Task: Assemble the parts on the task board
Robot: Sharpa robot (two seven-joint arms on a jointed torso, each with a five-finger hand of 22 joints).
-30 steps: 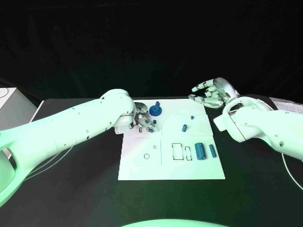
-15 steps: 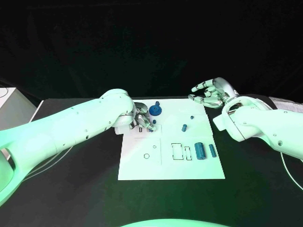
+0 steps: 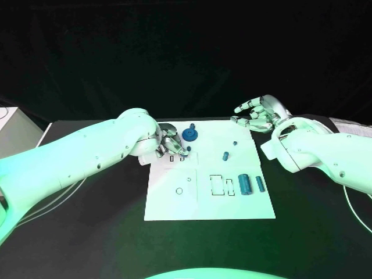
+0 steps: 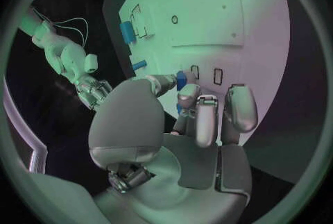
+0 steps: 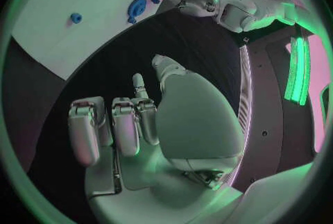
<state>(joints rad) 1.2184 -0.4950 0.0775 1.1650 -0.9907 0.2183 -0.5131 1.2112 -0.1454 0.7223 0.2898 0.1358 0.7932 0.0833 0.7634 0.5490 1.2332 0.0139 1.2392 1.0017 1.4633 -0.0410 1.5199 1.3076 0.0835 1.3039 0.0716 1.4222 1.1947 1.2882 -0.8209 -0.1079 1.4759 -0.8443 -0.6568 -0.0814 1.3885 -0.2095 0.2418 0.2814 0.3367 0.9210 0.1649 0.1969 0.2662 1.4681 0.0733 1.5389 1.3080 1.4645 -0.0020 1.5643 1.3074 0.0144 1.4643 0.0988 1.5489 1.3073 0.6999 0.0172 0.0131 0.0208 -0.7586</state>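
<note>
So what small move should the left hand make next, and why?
Probably lower the left hand a little and seat the small blue part it pinches. That part hangs just above the board near two small rectangular slots, though I cannot tell which slot it fits. The right hand hovers empty beyond the board's far corner, out of the way.

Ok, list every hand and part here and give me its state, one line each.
left hand: over the far left of the task board, pinching a small blue part.
right hand: held beyond the board's far right corner, fingers apart, holding nothing.
round blue part: on the board's far edge.
two blue cylinders: lying side by side on the board.
small blue piece: lying loose mid-board.
</note>
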